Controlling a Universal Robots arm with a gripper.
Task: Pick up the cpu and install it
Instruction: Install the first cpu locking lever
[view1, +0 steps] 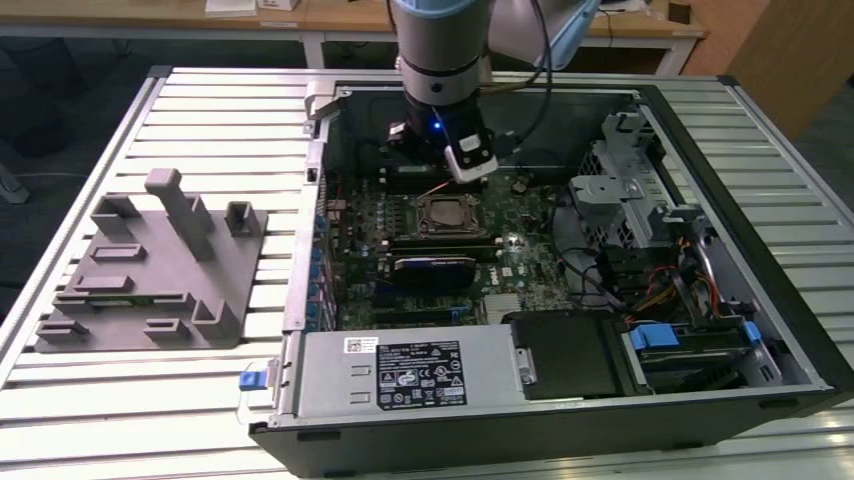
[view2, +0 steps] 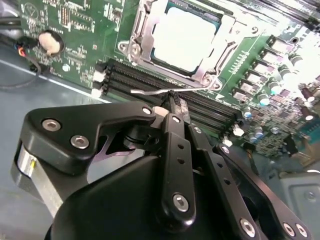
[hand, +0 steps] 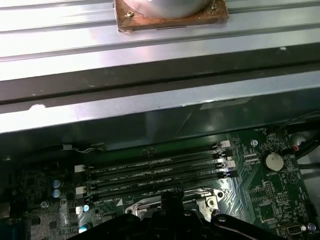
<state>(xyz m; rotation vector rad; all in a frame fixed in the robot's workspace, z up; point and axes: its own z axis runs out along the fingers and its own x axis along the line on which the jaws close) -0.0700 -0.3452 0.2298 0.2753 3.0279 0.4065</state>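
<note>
We see the cpu (view2: 187, 37) seated in the socket frame (view2: 142, 27). The end effector (view2: 173, 102) hovers over the adjacent memory slots (view2: 132, 79), fingers narrow, holding nothing.

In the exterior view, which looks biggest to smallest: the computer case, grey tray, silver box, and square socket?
Largest first:
black metal computer case
grey plastic tray with upright posts
silver labelled metal box
dark square socket frame
</note>
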